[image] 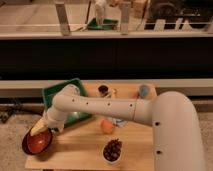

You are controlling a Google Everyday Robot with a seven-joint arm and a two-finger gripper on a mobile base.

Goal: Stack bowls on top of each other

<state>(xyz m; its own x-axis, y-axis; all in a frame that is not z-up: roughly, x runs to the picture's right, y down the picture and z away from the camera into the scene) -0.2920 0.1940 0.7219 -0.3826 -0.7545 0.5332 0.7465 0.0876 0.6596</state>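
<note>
The orange-red bowl (38,143) with a darker inside sits at the front left corner of the wooden table (80,150). A dark purplish rim (24,145) shows around its left edge, so it seems to rest inside the purple bowl. My gripper (40,129) is just above the back rim of the orange-red bowl, touching or nearly touching it. The arm reaches to it from the right, across the table.
A green tray (57,91) lies at the back left, partly behind the arm. A white bowl of dark fruit (113,150) is at the front middle, an orange fruit (107,126) behind it. A dark cup (103,90) and a bluish object (144,91) stand at the back.
</note>
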